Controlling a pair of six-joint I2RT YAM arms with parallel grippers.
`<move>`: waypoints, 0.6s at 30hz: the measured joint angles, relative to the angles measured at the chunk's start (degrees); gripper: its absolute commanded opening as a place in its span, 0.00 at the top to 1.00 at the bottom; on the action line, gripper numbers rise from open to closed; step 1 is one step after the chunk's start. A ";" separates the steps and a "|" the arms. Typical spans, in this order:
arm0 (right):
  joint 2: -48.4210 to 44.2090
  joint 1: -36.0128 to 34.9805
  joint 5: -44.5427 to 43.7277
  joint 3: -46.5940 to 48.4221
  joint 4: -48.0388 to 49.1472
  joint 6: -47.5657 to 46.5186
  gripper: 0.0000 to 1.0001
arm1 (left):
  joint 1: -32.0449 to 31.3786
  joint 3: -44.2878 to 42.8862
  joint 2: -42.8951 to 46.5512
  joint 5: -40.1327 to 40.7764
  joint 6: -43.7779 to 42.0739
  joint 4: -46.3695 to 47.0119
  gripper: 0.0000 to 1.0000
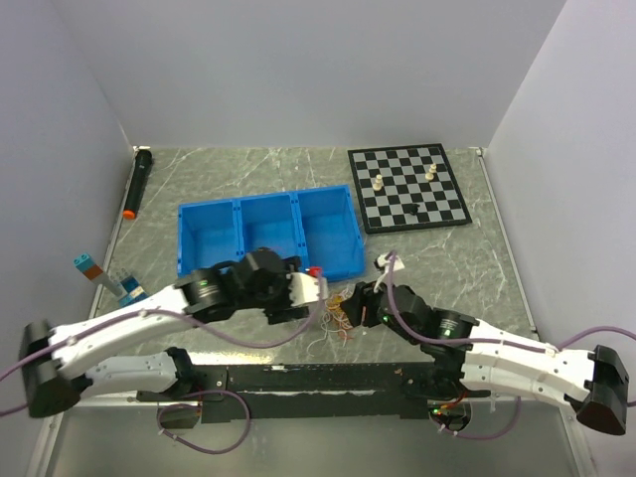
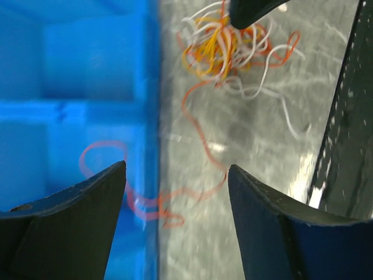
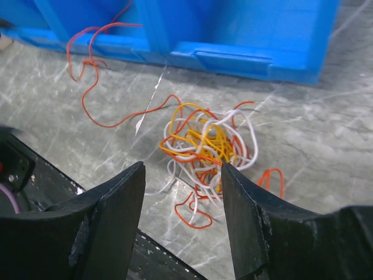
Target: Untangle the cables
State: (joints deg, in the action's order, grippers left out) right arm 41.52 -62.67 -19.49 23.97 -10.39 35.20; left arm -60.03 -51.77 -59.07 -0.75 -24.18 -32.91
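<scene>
Black L gripper [image 2: 176, 169], R gripper [image 3: 182, 168] splayed, over cables [image 3: 204, 143]

Looked like a robotics lab test cell, not a home or a shop. Was boxed in on three sides by plain white panels [image 1: 298, 70]. Had a marble-look table top [image 1: 477, 268] with two white robot arms, left [image 1: 119, 328] and right [image 1: 517, 360], mounted at a black rail [image 1: 318, 380] on the near edge. Held unrelated staged props: blue three-compartment bin [image 1: 268, 224], chessboard [image 1: 397, 169] with a few pieces [image 1: 380, 182], black marker-like stick with orange tip [image 1: 138, 184], toy blocks [image 1: 87, 266], small tangle of cables [image 1: 340, 316]. Carried a camera on each wrist.
</scene>
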 measured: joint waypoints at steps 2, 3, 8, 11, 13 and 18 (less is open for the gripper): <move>-2.47 0.37 -0.74 -0.55 -0.98 0.81 0.38 | -0.39 0.26 -5.14 -0.59 0.15 3.93 0.25; -3.63 0.61 -1.07 -0.72 -1.31 1.16 0.38 | -0.44 0.50 -8.33 -0.63 0.20 6.73 0.24; -7.48 2.49 -2.05 -1.20 -1.95 2.32 0.33 | 0.28 6.16 -16.83 -0.26 0.22 17.94 0.20; -9.05 4.28 -1.79 -2.80 -2.21 2.80 0.33 | 1.57 8.96 -20.04 -0.50 -0.24 22.56 0.19; -10.19 5.55 -1.31 -4.20 -2.89 3.08 0.33 | 2.49 10.56 -21.14 -0.52 -0.74 26.60 0.18; -13.16 8.13 0.83 -6.14 -3.85 3.96 0.33 | 3.37 12.72 -22.36 -1.14 -2.29 34.25 0.20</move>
State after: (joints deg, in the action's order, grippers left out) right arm 28.36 -54.54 -18.65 17.82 -14.24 39.16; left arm -56.66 -39.05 -81.43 -1.89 -26.48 1.34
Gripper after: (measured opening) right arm 0.667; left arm 0.815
